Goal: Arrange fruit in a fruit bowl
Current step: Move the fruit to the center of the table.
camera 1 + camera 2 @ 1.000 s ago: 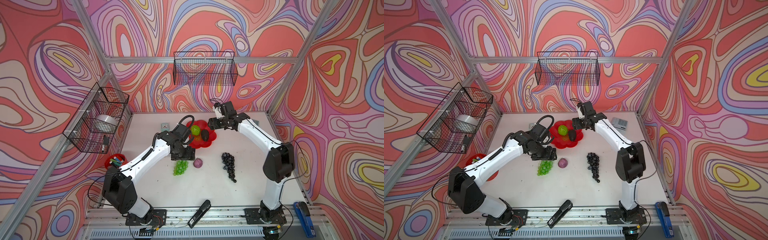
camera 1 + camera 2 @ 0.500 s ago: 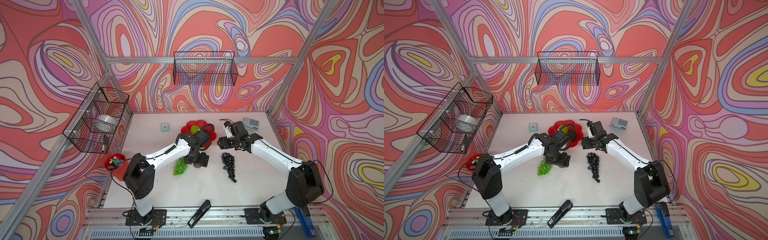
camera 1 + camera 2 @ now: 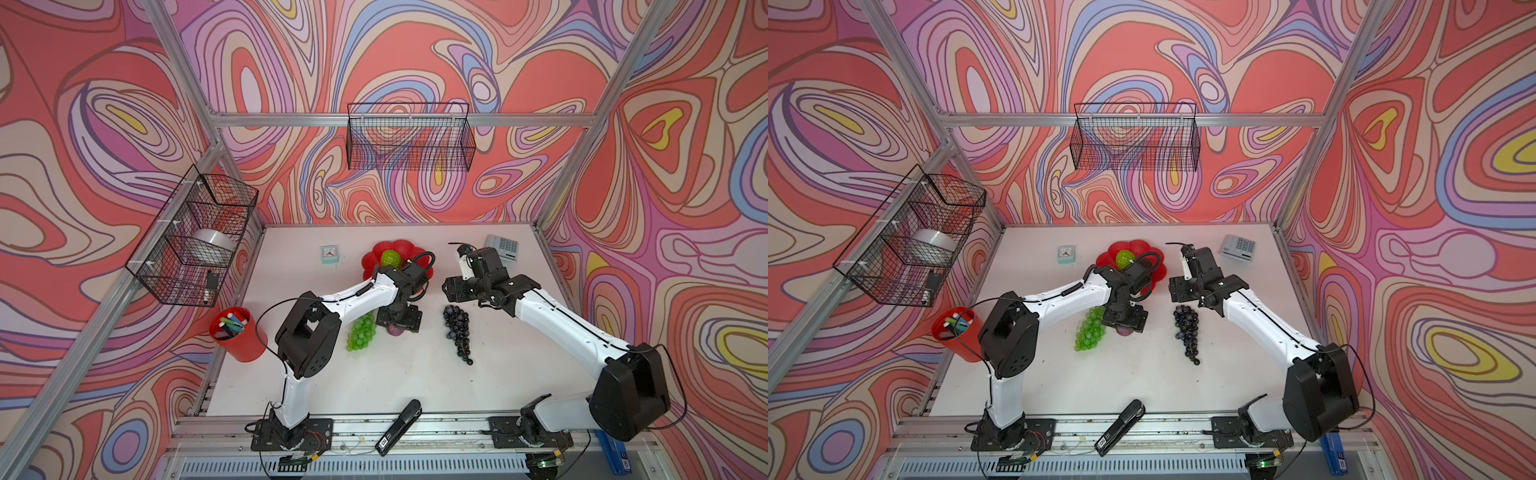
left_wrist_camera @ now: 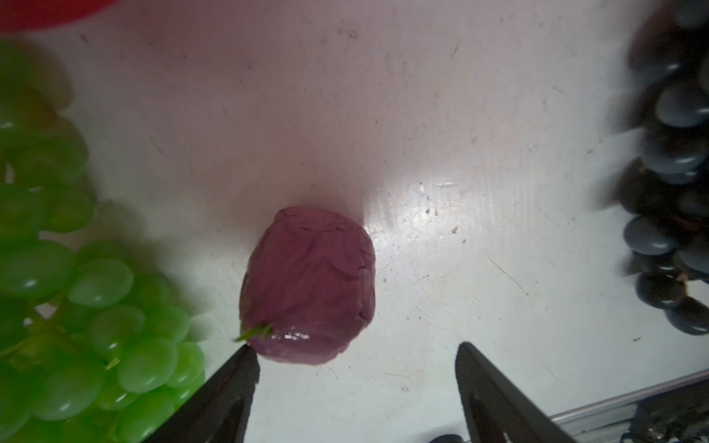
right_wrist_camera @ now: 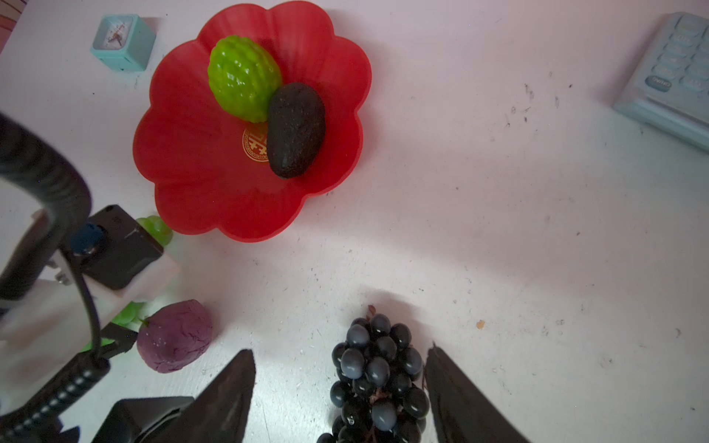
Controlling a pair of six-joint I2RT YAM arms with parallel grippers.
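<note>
The ball [image 5: 243, 78] and avocado [image 5: 295, 128] lie in the bowl [image 5: 192, 153], while the purple fruit [image 4: 309, 285], green grapes [image 4: 96, 307] and dark grapes [image 5: 378, 376] wait on the bench [image 5: 498, 230] (left jaws apart by the purple fruit, right jaws apart over the dark grapes).

Red bowl [image 5: 192, 161]; lime-green ball [image 5: 241, 76]; black avocado [image 5: 295, 126]; purple fruit [image 4: 310, 284]; green grapes [image 4: 99, 284]; dark grapes [image 5: 378, 372]; swirly pink-red walls [image 3: 415, 54].

The left arm [image 3: 353, 299] and right arm [image 3: 561, 326] have white link shells with black joint housings. Black cables [image 5: 57, 172] loop beside them. The fingers [image 4: 226, 399] are black, perhaps ribbed.
</note>
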